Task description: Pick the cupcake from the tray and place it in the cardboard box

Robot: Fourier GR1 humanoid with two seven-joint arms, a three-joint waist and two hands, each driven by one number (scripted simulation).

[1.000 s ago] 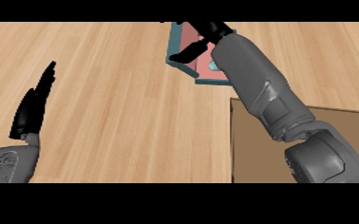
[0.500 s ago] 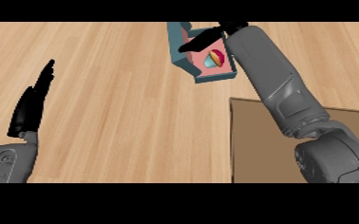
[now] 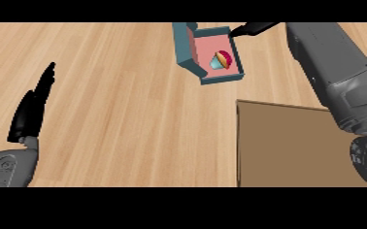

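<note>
A teal tray (image 3: 185, 53) with a pink floor lies on the wooden counter at top centre. In its right half sits the cupcake (image 3: 222, 59), with a red and yellow top and a pale blue cup, tipped over. My right hand (image 3: 254, 28) shows only as a straight black finger at the tray's far right corner, apart from the cupcake and holding nothing. Its grey forearm (image 3: 323, 63) runs down the right side. The cardboard box (image 3: 287, 148) lies at the lower right, below the tray. My left hand (image 3: 32, 109) rests open at the left edge, fingers up.
Bare wooden counter (image 3: 122, 102) stretches between the left hand and the tray. The right forearm passes over the box's upper right corner.
My right hand and forearm have swung right, off the tray, so the cupcake now shows uncovered. The left hand has not moved.
</note>
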